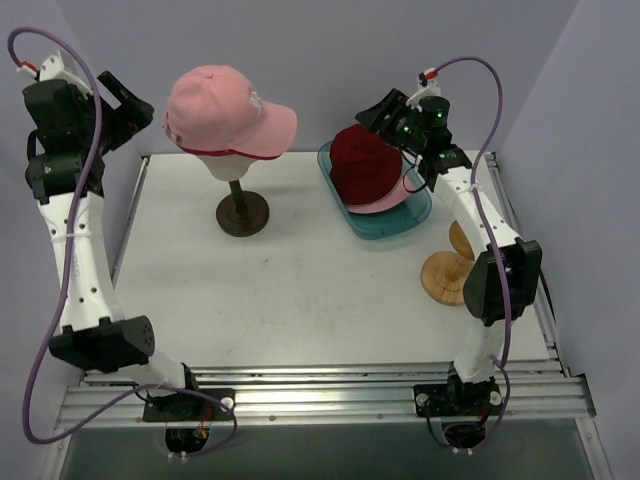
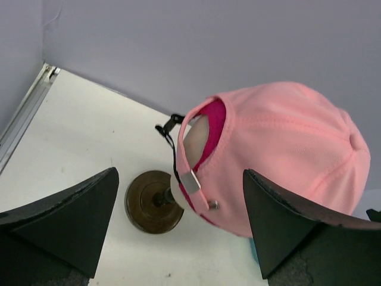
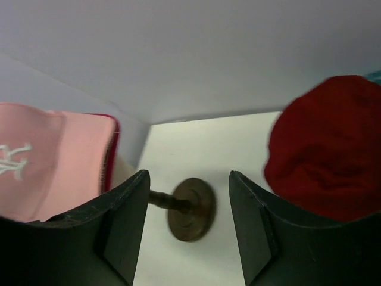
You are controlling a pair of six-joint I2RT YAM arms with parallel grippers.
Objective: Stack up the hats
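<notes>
A pale pink peaked cap (image 1: 230, 110) sits on the cream head form (image 1: 228, 165), over a magenta cap whose edge (image 2: 215, 119) shows at the back opening. A dark red hat (image 1: 362, 163) lies on a pale pink hat (image 1: 388, 203) in the teal tray (image 1: 405, 222). My left gripper (image 1: 135, 105) hangs open in the air to the left of the capped head form, holding nothing; the wrist view (image 2: 178, 229) looks at the cap's back strap. My right gripper (image 1: 380, 112) is open and empty just behind the dark red hat (image 3: 327, 161).
The head form stands on a dark round base (image 1: 242, 214). A light wooden stand (image 1: 450, 272) is at the right, beside the right arm. Purple walls close in the back and both sides. A metal rail (image 1: 320, 385) runs along the near edge.
</notes>
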